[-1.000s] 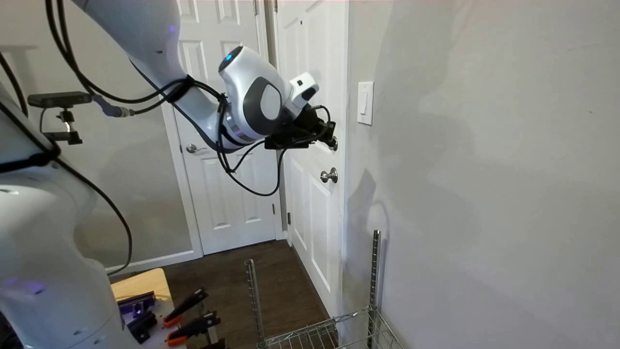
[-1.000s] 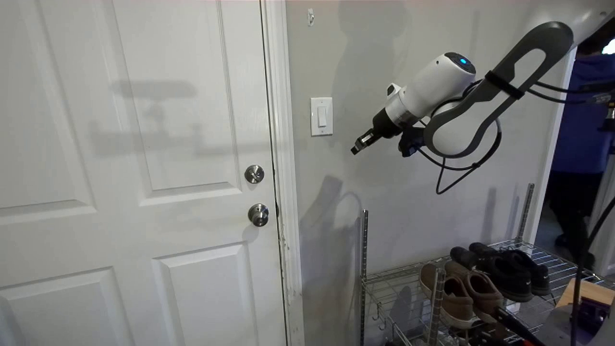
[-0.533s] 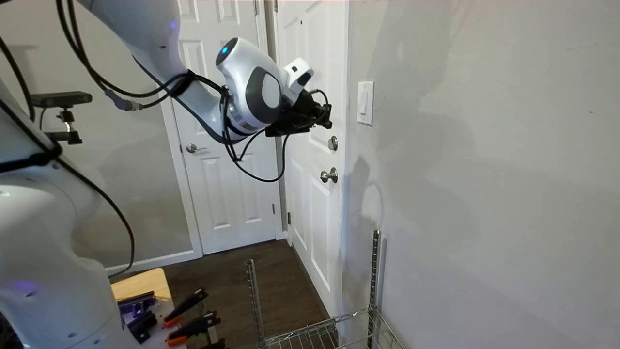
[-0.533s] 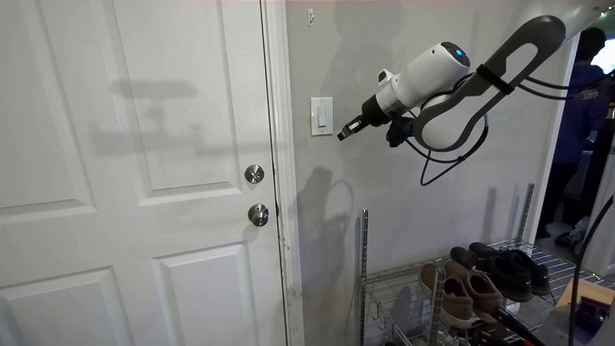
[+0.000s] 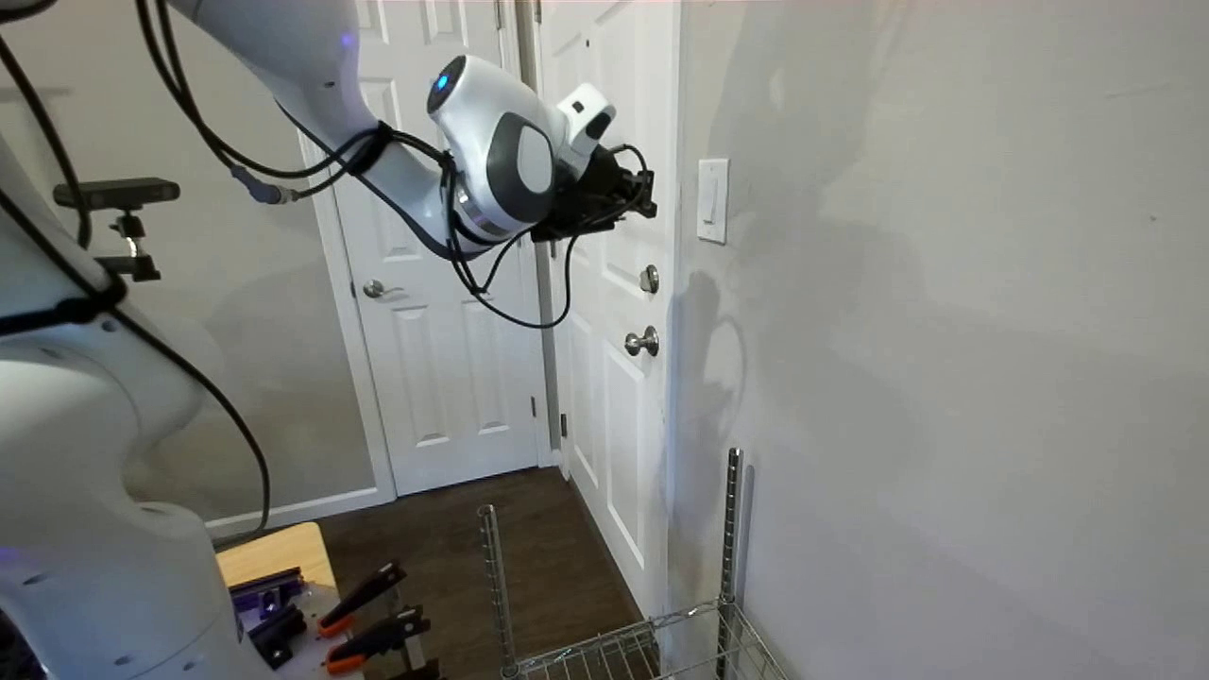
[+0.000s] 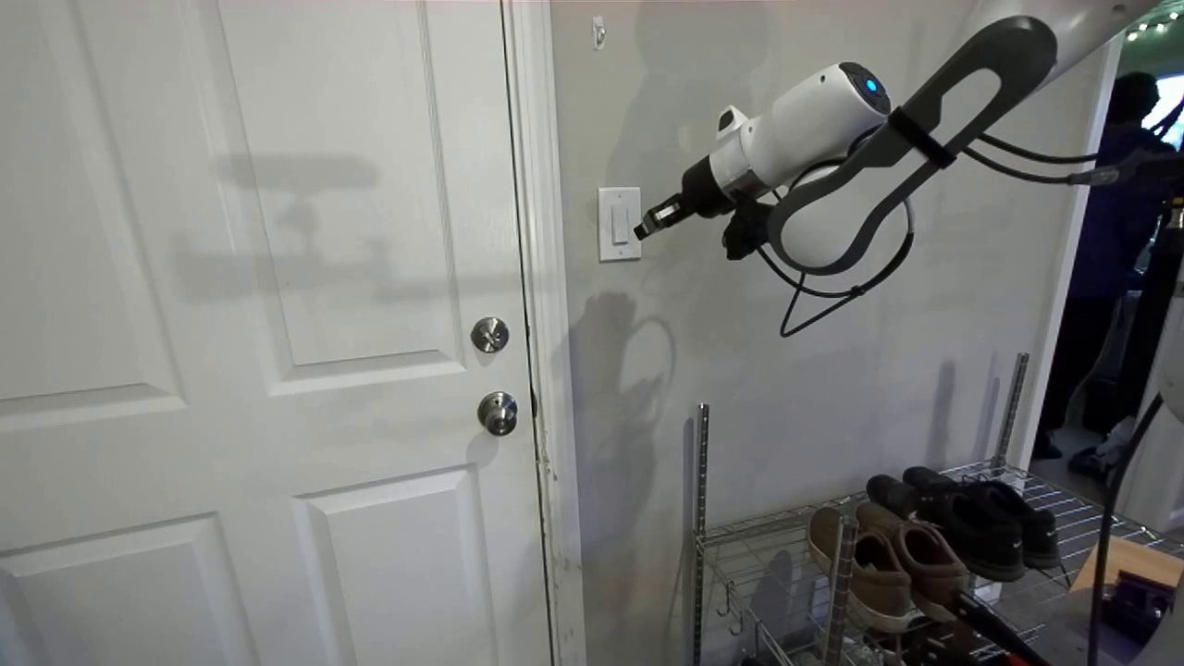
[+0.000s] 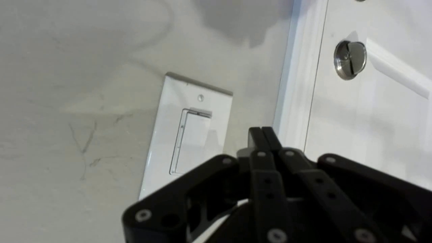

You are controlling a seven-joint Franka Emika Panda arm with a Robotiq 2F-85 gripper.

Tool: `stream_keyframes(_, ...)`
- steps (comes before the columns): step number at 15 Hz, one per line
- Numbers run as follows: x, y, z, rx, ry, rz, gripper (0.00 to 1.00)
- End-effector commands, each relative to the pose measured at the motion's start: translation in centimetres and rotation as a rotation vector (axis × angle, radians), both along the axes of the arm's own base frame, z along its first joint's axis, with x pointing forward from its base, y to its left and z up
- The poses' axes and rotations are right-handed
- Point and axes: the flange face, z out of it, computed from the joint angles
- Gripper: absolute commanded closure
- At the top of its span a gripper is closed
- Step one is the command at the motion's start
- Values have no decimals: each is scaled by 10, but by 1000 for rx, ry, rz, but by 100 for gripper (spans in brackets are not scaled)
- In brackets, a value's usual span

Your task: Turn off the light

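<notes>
Wrist view: the gripper has its jaws clenched on nothing, near the rocker switch. In both exterior views, its white wall plate sits right of the panelled door. Likely springy, the rocker switch wants a light push, probably low, not gripping.

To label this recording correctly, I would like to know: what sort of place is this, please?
Probably a home entryway: a panelled white door with a round knob, a light switch beside that door, and shoes on a wire rack.
</notes>
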Motion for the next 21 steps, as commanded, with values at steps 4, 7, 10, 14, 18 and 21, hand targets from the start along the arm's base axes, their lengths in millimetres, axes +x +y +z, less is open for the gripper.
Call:
stream_keyframes(4,33,-17,11,10,-26,-29,97)
stream_keyframes(7,42,-28,9,16,-14,-50,97)
stream_keyframes(10,45,-32,5,18,-2,-57,97)
stream_keyframes(14,48,-28,1,18,15,-53,97)
stream_keyframes(18,51,-23,-2,15,46,-60,97)
stream_keyframes(21,53,-19,-3,6,61,-61,97)
